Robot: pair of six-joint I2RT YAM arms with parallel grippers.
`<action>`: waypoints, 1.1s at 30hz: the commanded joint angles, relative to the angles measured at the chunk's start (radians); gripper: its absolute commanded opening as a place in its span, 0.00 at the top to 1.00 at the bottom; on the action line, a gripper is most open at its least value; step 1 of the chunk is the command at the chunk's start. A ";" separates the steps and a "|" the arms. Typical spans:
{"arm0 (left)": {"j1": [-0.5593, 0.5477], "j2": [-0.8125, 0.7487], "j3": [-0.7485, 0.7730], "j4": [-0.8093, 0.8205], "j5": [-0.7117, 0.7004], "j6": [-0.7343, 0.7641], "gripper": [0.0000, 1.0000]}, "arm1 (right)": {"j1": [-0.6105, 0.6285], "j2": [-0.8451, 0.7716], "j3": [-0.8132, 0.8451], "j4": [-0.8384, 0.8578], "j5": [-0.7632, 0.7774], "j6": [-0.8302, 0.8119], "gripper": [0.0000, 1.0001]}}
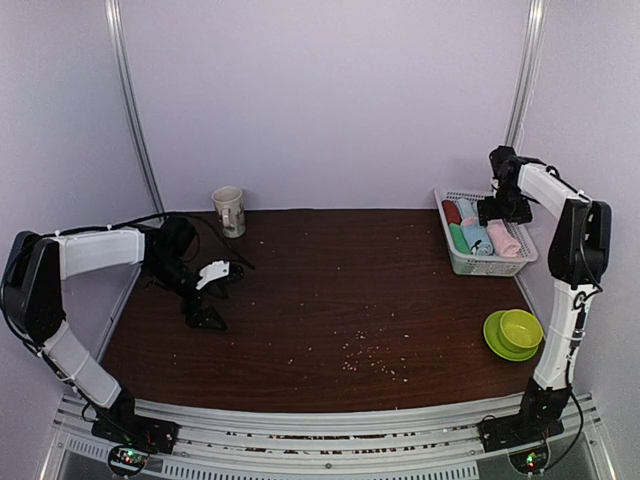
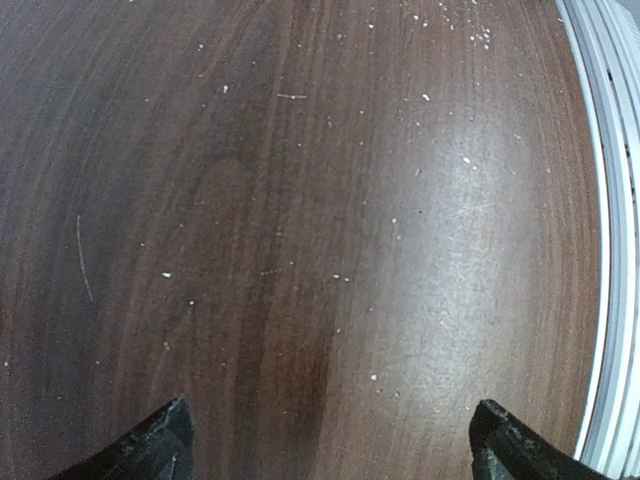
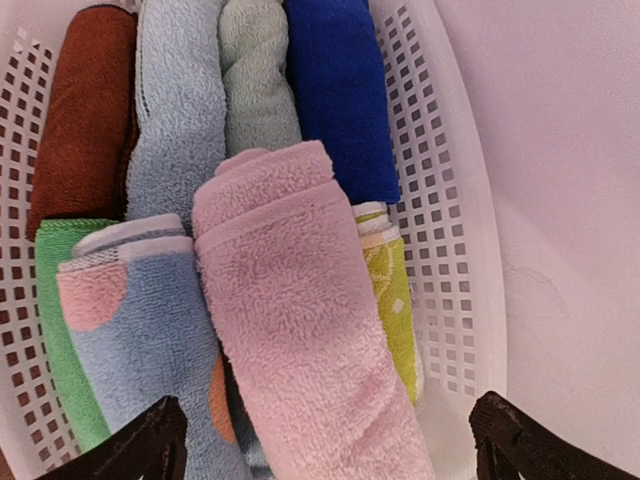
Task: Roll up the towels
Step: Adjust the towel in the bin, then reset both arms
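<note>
Right fingers (image 3: pixel 150 445) are hovering spread wide, empty, over a rolled pink fleecy towel (image 3: pixel 300 330) in a white plastic basket (image 3: pixel 440 200); left fingers (image 2: pixel 160 445) likewise over the brown counter (image 2: pixel 320 200).

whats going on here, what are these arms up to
The right end effector hangs open over the white basket, directly above a rolled pink towel that lies on top of the other rolled towels. The left end effector is open and holds nothing, low over the brown table. Every towel in view is already rolled and in the basket.
</note>
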 commanded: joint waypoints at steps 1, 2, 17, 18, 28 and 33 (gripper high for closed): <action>0.003 -0.027 0.068 -0.015 -0.046 -0.025 0.02 | 0.011 -0.097 0.018 -0.020 0.060 0.011 0.00; 0.003 -0.027 0.078 -0.019 -0.057 -0.030 0.02 | 0.011 -0.111 0.016 -0.018 0.077 0.010 0.00; 0.203 -0.460 0.037 0.170 -0.295 -0.269 0.02 | 0.280 -0.639 -0.385 0.354 0.098 0.172 0.00; 0.206 -0.520 0.004 0.203 -0.354 -0.285 0.02 | 0.279 -0.696 -0.472 0.431 -0.002 0.217 0.00; 0.205 -0.937 -0.187 0.261 -0.613 -0.381 0.02 | 0.539 -1.031 -0.985 0.782 -0.100 0.325 0.00; 0.207 -0.989 -0.265 0.324 -0.479 -0.470 0.02 | 0.669 -1.055 -1.096 0.750 0.117 0.321 0.00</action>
